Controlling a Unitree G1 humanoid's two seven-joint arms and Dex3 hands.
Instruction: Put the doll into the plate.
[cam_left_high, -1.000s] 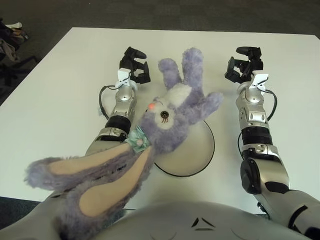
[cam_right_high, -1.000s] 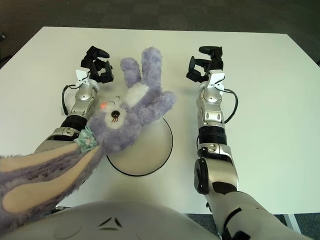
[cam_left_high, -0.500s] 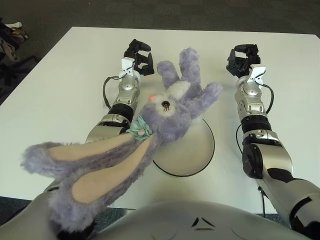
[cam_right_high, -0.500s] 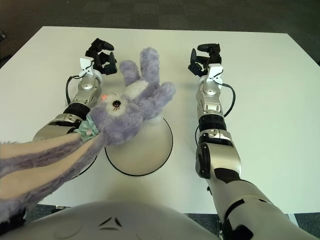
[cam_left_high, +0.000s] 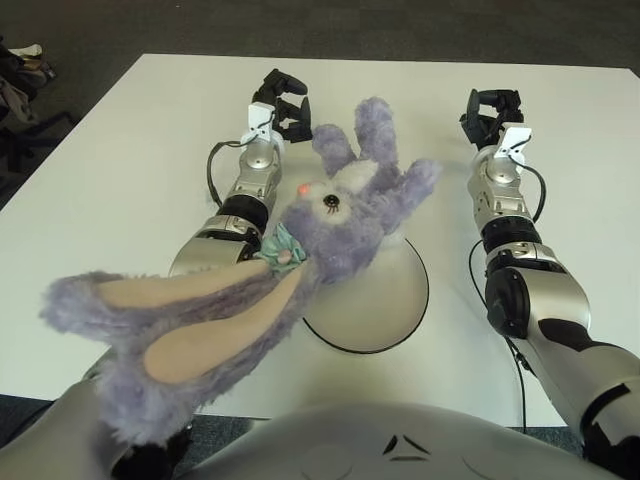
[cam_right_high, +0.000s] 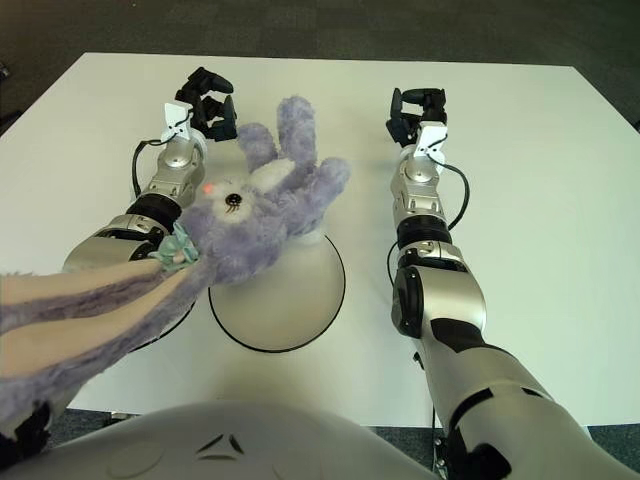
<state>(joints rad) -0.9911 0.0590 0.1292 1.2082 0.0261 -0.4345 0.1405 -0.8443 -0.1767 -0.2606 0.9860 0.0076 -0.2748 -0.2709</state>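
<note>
You have the doll (cam_left_high: 340, 215), a purple plush rabbit, lying tilted across the scene: its body and paws reach toward 12 o'clock, its head with the orange nose sits over the plate's 10 o'clock edge, and its long ears trail down toward 7 o'clock, close to the camera. A teal bow (cam_left_high: 281, 250) shows at the base of the ears. The plate (cam_left_high: 385, 305), white with a dark rim, sits on the white counter (cam_left_high: 120, 170) just toward 5 o'clock from the doll's head.

Your left robot hand (cam_left_high: 281, 105) shows at 11 o'clock of the doll, fingers curled together and holding nothing. Your right robot hand (cam_left_high: 492, 108) shows at 2 o'clock of the plate, well apart from the doll, fingers likewise curled, gripping nothing.
</note>
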